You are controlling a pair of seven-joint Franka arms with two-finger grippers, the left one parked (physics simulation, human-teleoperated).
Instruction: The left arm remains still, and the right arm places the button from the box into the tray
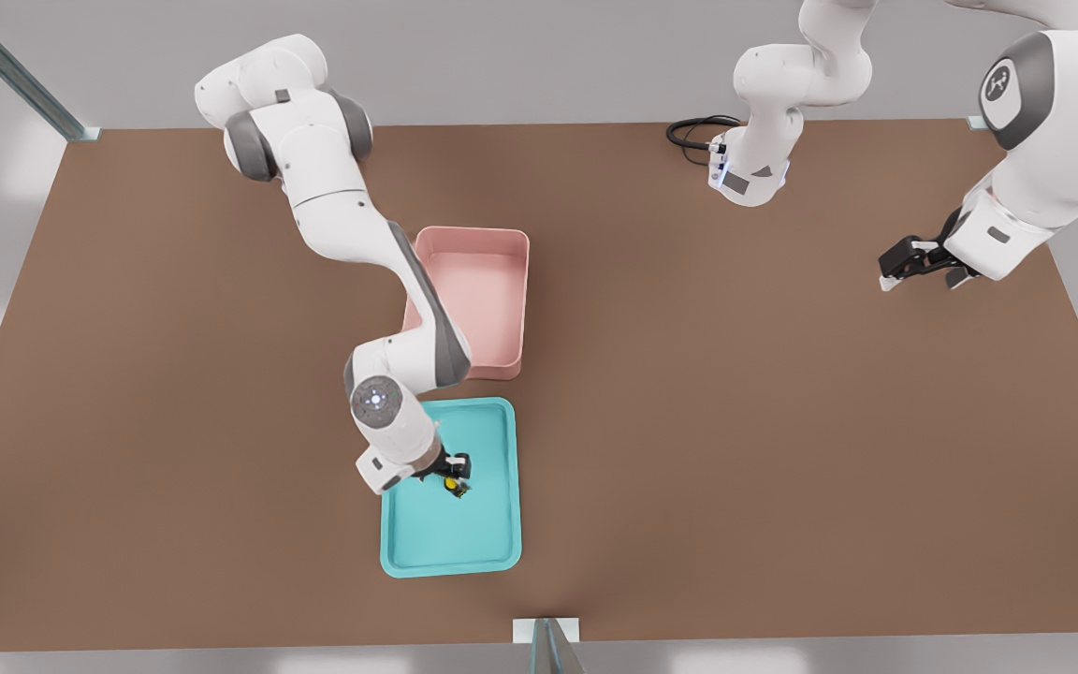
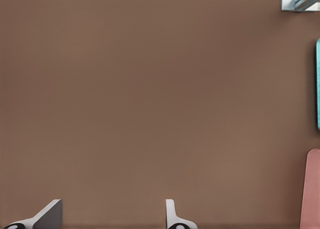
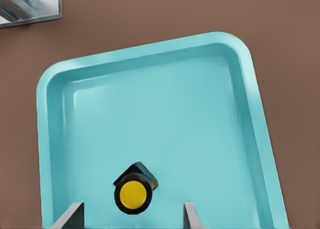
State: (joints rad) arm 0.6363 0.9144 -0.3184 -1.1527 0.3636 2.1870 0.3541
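- the right arm (image 1: pixel 380 253) reaches from the far edge of the brown table (image 1: pixel 782 421) down over the tray (image 1: pixel 492 543), crossing in front of the box's near-left corner in the front view.
- the gripper (image 1: pixel 453 473) hangs low over the tray's middle, toward the front view's left side of it.
- in the right wrist view the two fingers (image 3: pixel 72 216) stand spread apart, with the button (image 3: pixel 133 193) between them and a clear gap on each side; the gripper is released and grasps nothing.
- the button lies on the tray floor, tipped so its round yellow cap faces the wrist camera and its dark blocky base points away behind it.
- in the front view the button (image 1: pixel 452 485) shows as a small yellow-and-dark speck just under the fingertips, inside the tray's rim.
- whether the button leans on a fingertip cannot be told; from the wrist view it looks apart from both.
- the tray (image 3: pixel 150 114) is teal, shallow, with rounded corners; only the button lies in it.
- the box (image 1: pixel 488 300), pale pink with raised walls, sits just beyond the tray's far end, close to it but apart; its visible interior holds nothing.
- a black cable (image 1: pixel 693 131) loops on the table near the far edge.
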